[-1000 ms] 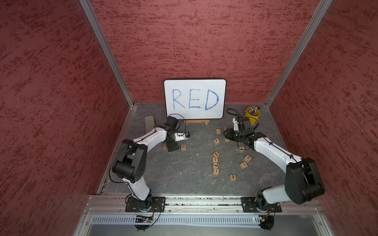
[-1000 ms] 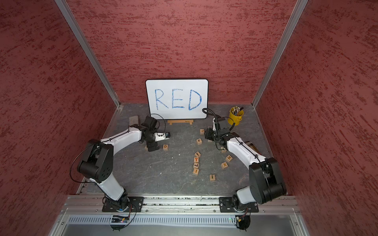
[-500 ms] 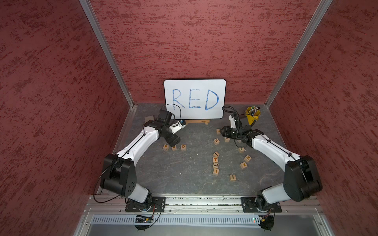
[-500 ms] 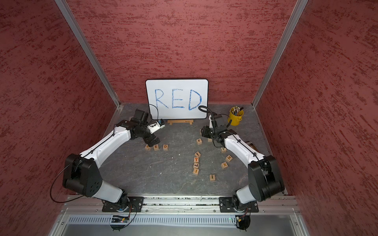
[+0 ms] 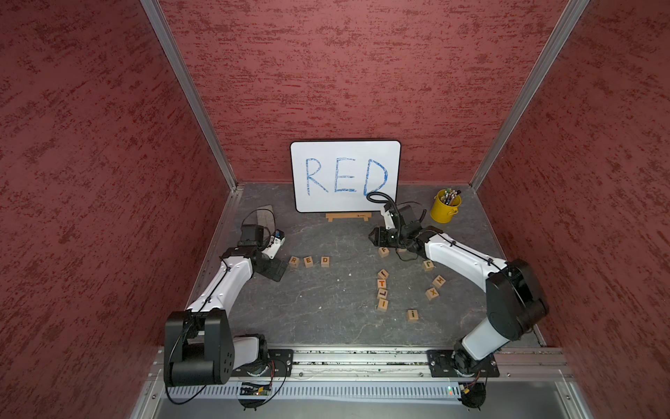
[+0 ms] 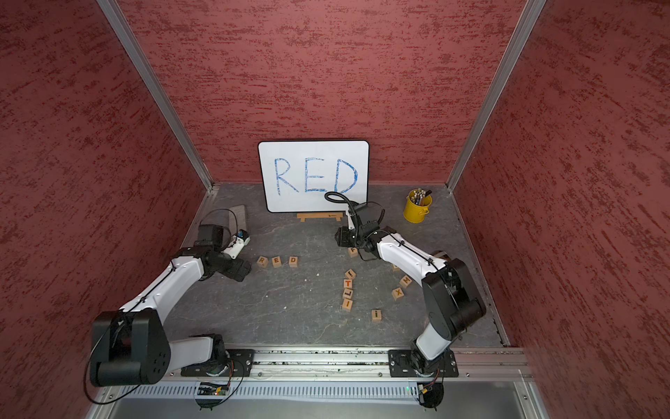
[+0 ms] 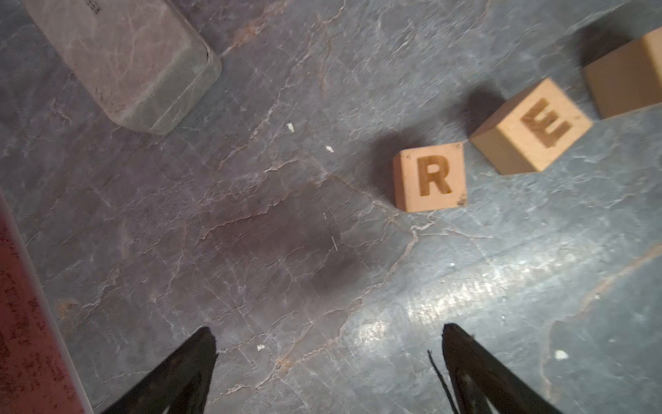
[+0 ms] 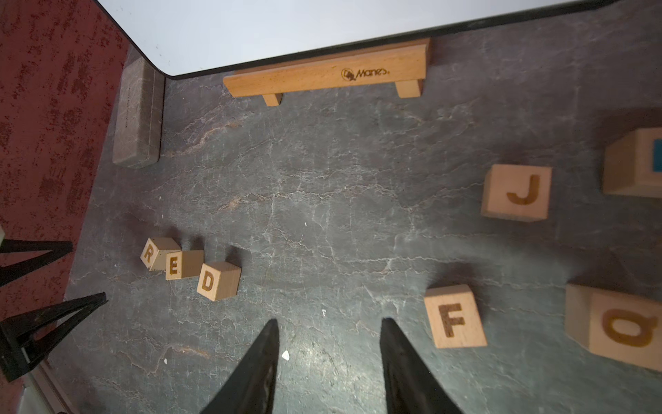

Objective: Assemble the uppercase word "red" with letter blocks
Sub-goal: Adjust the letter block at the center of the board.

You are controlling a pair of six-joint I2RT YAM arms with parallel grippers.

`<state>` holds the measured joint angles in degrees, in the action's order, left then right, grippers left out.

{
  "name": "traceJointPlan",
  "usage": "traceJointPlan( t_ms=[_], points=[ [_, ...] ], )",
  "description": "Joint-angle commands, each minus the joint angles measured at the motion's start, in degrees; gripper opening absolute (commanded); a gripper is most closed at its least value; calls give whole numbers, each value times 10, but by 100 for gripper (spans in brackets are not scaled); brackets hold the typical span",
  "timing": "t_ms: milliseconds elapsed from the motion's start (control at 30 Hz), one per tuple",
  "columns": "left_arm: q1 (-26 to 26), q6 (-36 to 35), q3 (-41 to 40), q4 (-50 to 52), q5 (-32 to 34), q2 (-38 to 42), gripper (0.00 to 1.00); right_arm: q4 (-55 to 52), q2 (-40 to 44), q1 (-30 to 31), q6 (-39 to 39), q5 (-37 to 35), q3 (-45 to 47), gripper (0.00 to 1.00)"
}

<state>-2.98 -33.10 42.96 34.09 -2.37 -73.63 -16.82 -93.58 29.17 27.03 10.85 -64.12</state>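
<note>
I've pulled the left gripper [image 7: 327,331] back, jaws wide and empty, off the R block [image 5: 294,261], E block [image 5: 308,261] and D block [image 5: 325,260] lined up near the whiteboard [image 5: 344,150]; right gripper [image 8: 329,322] part-spread, empty; word looks finished.

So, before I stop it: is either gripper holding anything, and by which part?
Nothing: left gripper and right gripper are both open and empty; the letter blocks sit free.

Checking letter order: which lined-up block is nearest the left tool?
The R block, at the row's end by the left tool; E block and D block lie farther off.
</note>
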Motion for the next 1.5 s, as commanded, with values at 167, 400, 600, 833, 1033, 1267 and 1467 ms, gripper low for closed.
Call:
traceJointPlan(
  t_ms=[167,400,600,833,1033,1267,1467],
  points=[
    [-13,7,33,-87,31,-94,99,9,-1,5,7,-15,-9,48],
    [7,16,51,-103,29,-145,99,5,7,5,5,-26,0,48],
    [26,28,61,-110,32,-158,99,4,7,5,2,-28,2,48],
    [30,29,57,-109,29,-160,99,-1,8,5,-1,-29,-1,48],
    [37,35,54,-93,22,-148,99,0,7,5,-2,-29,0,48],
    [44,37,45,-87,18,-140,99,2,9,5,-4,-27,4,47],
    [40,35,39,-99,37,-127,100,1,14,5,-5,-30,9,48]
  ],
)
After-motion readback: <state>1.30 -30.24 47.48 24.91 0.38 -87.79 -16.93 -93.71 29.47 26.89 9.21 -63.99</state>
